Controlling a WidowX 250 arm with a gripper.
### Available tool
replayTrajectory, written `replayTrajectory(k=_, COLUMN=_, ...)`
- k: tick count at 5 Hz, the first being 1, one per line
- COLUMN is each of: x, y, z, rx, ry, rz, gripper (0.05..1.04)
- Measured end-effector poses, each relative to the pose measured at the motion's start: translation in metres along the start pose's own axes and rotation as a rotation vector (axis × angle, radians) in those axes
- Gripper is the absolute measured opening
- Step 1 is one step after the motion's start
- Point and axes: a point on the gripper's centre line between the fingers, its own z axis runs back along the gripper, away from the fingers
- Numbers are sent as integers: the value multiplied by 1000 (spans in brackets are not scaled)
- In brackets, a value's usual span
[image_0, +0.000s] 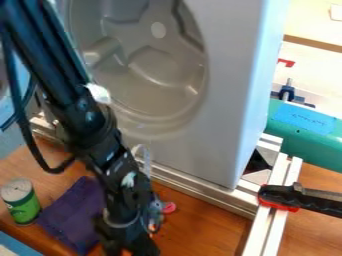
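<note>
Whether the jaws of the gripper (132, 244) are spread, pressed together or pinching something, I cannot tell; from them the purple cloth (72, 215) lies just beside, toward ten o'clock, its long axis running roughly from one to seven; beyond it, also near ten, stands a green can (25, 208); a small grey-and-pink object (169, 207) is close by at one; the large grey shell (230, 100) rises at twelve to one; counted: one arm, one cloth, one can, one small object, one shell
</note>
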Motion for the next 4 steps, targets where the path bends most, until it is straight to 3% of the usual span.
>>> replayTrajectory(k=1, x=11, y=-4, z=-20, rx=-17, ry=-36, rz=-8, gripper=619)
replayTrajectory(k=2, x=13, y=-6, z=-26, rx=-30, ry=-41, rz=2, gripper=680)
replayTrajectory(k=3, x=11, y=-7, z=-25, rx=-39, ry=-42, rz=8, gripper=801)
replayTrajectory(k=4, x=-18, y=-6, z=-9, rx=-2, ry=8, rz=57, gripper=968)
